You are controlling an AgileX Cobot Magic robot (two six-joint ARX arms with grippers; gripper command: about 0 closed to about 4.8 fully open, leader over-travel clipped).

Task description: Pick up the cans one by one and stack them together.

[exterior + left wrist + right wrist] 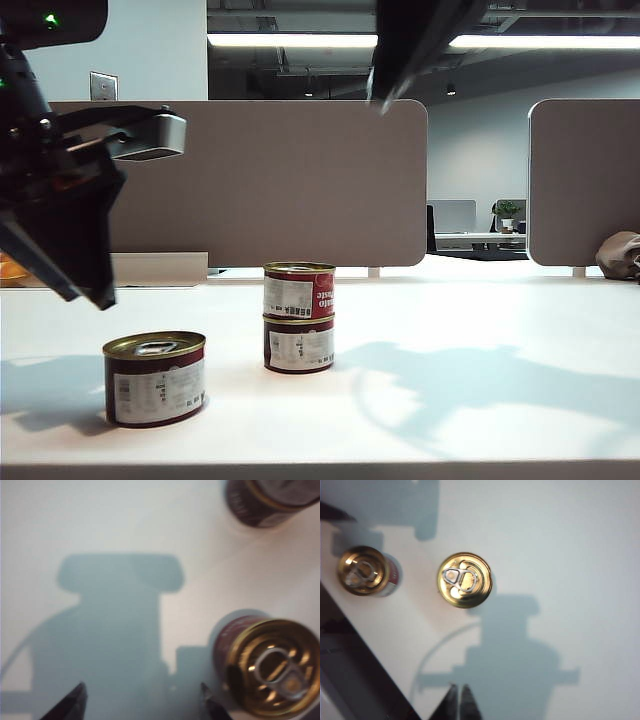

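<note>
Gold-lidded cans [299, 316] stood two high at mid-table [480, 320]; third can [155, 378] alone, front left, well apart. Judged two stacked, one left to lift. Left gripper [142, 702] hung just beside that can [267, 667], jaws spread, empty. Right gripper [459, 700] raised high over the stack [465, 580], fingertips pressed together. Next: centre over lone can, descend, close. Nothing between.

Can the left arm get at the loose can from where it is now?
Probably yes. The left gripper hangs with jaws open just beside the single can, nothing lies between them, and the two-can stack stands apart. The right gripper is shut, high above.
</note>
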